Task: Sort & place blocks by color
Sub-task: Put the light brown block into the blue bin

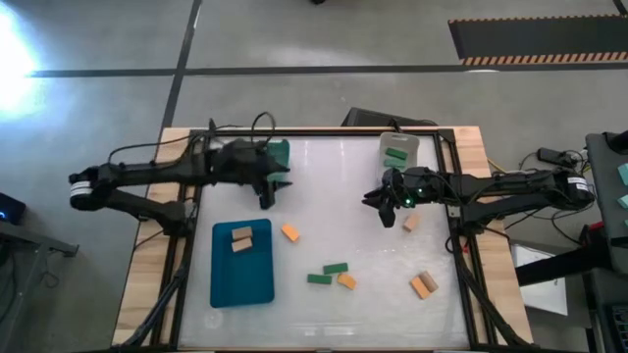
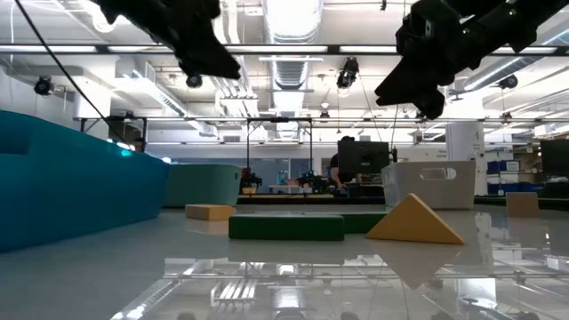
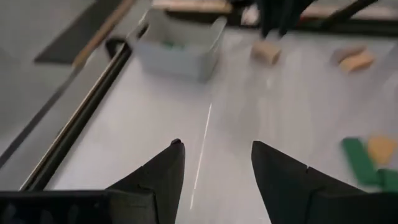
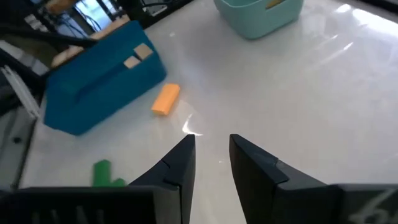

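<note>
Blocks lie scattered on the white table: an orange one [image 1: 289,232], two green ones [image 1: 327,274] beside an orange one [image 1: 346,281], a tan one [image 1: 411,223], and a pair [image 1: 423,285] near the right edge. Two tan blocks [image 1: 241,239] lie in the blue tray [image 1: 226,284], and two green blocks [image 1: 396,155] in the clear bin [image 1: 412,140]. My left gripper [image 1: 267,193] hovers open and empty beside the teal bin [image 1: 280,154]. My right gripper [image 1: 385,208] hovers open and empty left of the tan block, its fingers [image 4: 180,163] narrowly parted above bare table.
The table has a dark raised frame [image 1: 454,196] around it. In the low view a green block [image 2: 286,227] and an orange wedge [image 2: 413,222] lie nearest the near edge. Bare table lies between the two grippers and along the near edge.
</note>
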